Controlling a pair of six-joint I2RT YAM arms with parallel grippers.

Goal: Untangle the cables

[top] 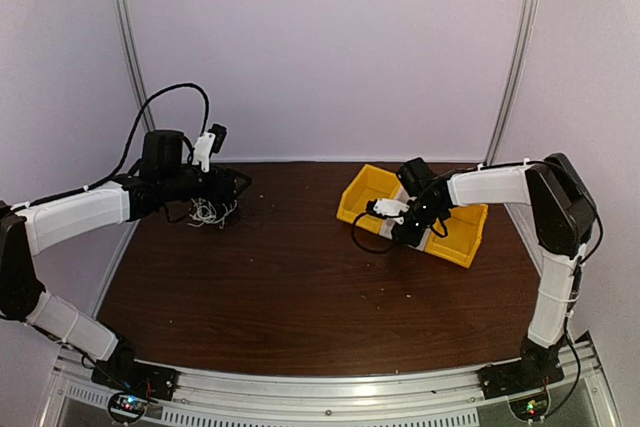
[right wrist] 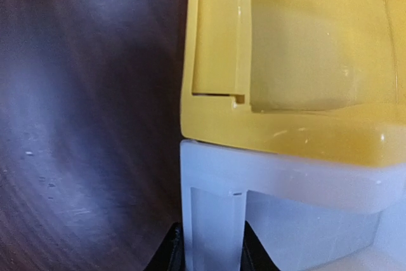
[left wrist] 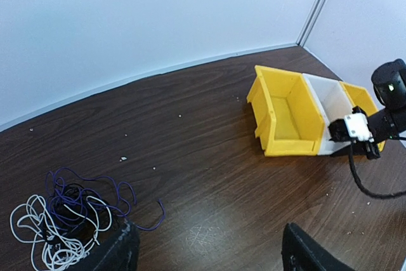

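A tangle of cables lies at the table's far left (top: 208, 211). In the left wrist view a purple cable (left wrist: 89, 190) loops over a white cable (left wrist: 30, 233), with something dark among them. My left gripper (top: 232, 185) hovers high above and right of the tangle, open wide and empty; in its view the left finger (left wrist: 117, 253) is next to the purple loops. My right gripper (right wrist: 212, 257) is shut on the front wall of a white bin (right wrist: 279, 185), seen from above (top: 408, 229).
The white bin (left wrist: 325, 103) sits between two yellow bins (top: 368, 191) (top: 462, 233) at the right back of the table. A black lead from the right wrist (left wrist: 365, 185) loops onto the table. White walls stand close behind.
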